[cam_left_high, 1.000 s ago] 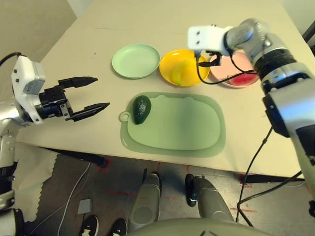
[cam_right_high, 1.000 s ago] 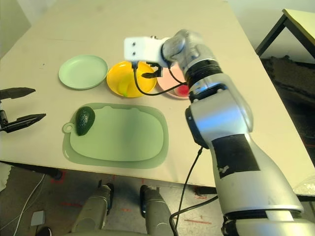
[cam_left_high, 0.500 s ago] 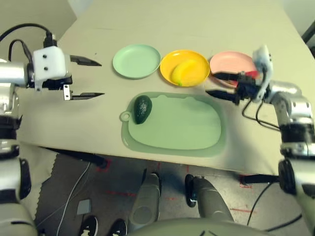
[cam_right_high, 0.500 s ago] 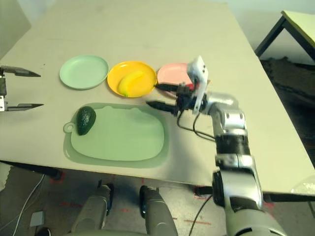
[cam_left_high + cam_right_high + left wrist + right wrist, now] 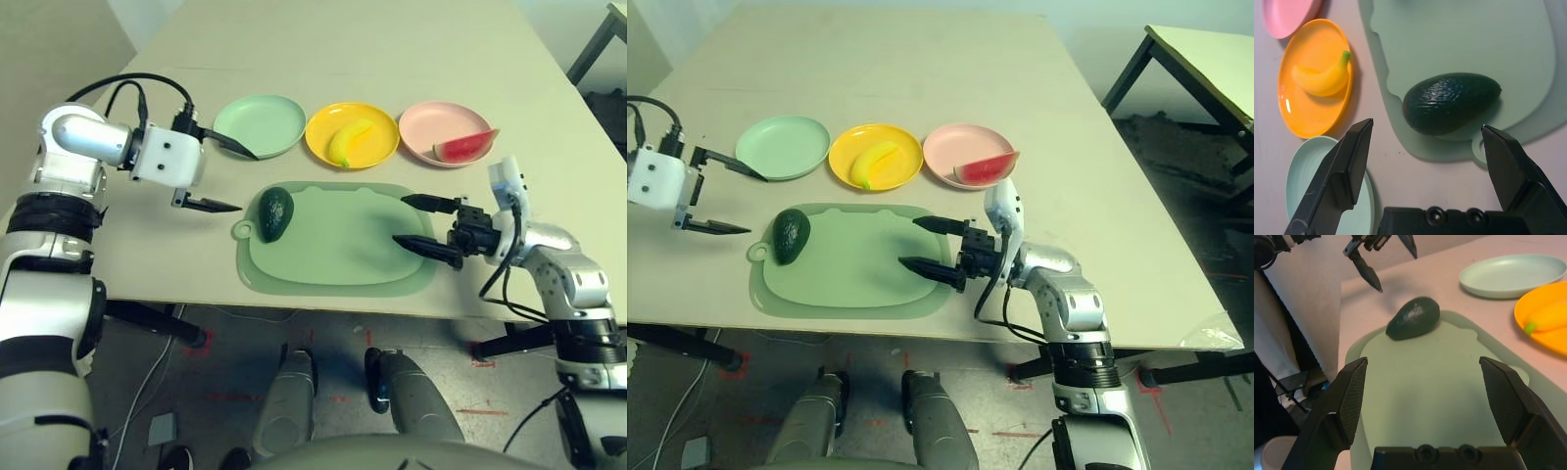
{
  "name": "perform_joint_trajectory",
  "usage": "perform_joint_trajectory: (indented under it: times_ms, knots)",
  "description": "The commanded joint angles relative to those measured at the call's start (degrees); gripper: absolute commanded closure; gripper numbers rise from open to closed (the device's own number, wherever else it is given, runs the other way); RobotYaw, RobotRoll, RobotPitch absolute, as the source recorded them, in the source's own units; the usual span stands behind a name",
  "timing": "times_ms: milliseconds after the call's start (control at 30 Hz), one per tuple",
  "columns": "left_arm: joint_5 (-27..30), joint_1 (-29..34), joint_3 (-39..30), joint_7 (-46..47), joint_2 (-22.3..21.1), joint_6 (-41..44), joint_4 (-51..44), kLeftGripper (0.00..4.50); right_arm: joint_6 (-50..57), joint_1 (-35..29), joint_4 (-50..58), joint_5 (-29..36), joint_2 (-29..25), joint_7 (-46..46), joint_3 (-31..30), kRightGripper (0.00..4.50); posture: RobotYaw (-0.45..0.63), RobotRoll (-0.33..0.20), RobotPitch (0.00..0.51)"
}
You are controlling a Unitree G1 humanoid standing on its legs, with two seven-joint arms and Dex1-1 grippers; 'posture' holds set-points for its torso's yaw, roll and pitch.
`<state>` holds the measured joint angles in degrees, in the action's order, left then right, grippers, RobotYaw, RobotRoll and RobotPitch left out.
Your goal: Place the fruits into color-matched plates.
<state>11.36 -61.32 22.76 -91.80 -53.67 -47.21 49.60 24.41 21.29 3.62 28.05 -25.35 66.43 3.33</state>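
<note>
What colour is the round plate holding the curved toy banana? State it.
Bright yellow plate, clearest in the left eye view.

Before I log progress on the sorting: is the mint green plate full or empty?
Empty. The mint green plate holds nothing; the avocado lies on the cutting board, between neither gripper's fingers.
</note>
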Motion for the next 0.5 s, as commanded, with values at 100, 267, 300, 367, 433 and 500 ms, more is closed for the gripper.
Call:
perform_joint_trajectory:
  times_ms: [100,267,300,367,433,500]
  knots:
    - [-0.81,-5.8,9.0,-0.7,-0.06,-6.87,5.6,0.0,-0.17,-1.89,3.73,1.22,-0.35,-1.53,-1.85,0.04,-0.06,0.0,0.174]
    - [-1.79,-10.8,13.04,-0.7,2.69,-11.15,10.55,0.0,-1.15,-4.22,6.06,1.04,-0.82,-2.2,-3.42,0.04,-0.08,0.0,0.176]
    - [-1.91,-11.26,13.86,-0.7,3.1,-11.97,11.12,0.0,-1.22,-4.59,6.42,1.08,-0.84,-2.43,-3.57,0.04,-0.08,0.0,0.176]
    - [-2.68,-11.76,15.65,-0.7,3.61,-14.71,12.02,0.0,-1.3,-5.21,6.93,1.06,-0.85,-2.99,-3.74,0.04,-0.1,0.0,0.178]
    - [-2.46,-12.08,16.81,-0.7,4.5,-16.34,12.52,0.0,-1.95,-5.64,7.06,0.55,-0.94,-3.48,-3.98,0.04,-0.11,0.0,0.18]
    - [-2.37,-12.59,17.42,-0.7,5.3,-17.24,13.17,0.0,-1.97,-5.96,7.7,0.59,-0.64,-4.63,-4.13,0.04,-0.12,0.0,0.181]
